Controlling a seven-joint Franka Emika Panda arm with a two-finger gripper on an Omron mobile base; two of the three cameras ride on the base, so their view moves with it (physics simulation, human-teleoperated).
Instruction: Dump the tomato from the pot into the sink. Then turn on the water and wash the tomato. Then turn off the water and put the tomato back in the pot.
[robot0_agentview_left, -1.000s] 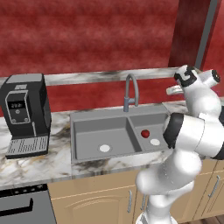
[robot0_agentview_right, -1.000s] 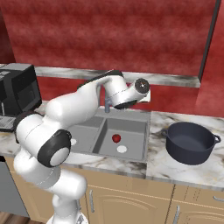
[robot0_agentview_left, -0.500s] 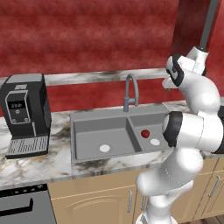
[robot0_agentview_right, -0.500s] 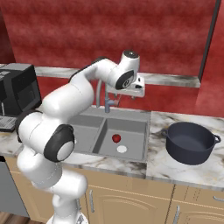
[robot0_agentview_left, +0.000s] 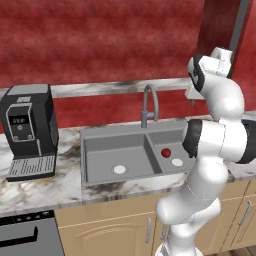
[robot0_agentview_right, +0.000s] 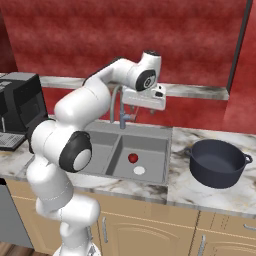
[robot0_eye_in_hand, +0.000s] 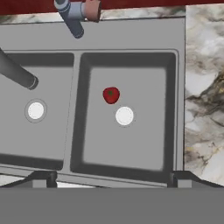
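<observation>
A marble table (robot0_agentview_right: 200, 196) carries the grey double sink (robot0_agentview_right: 165, 152), with the dark pot (robot0_agentview_right: 218, 162) standing empty just beside the sink's right edge. High above the sink, near its faucet (robot0_agentview_left: 150, 102), the claw (robot0_eye_in_hand: 111, 177) hangs spread wide, gripping nothing. The tomato (robot0_eye_in_hand: 110, 95) lies in the sink's right basin, just beside the pale drain (robot0_eye_in_hand: 124, 116).

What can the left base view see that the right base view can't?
Left base view alone: the whole front of the black coffee machine with its drip tray, and a dark appliance below the counter.

Right base view alone: the pot, sitting empty on the counter to the right of the sink.

Both: the tomato lying in the right basin beside the drain, the curved faucet, and the white arm.
</observation>
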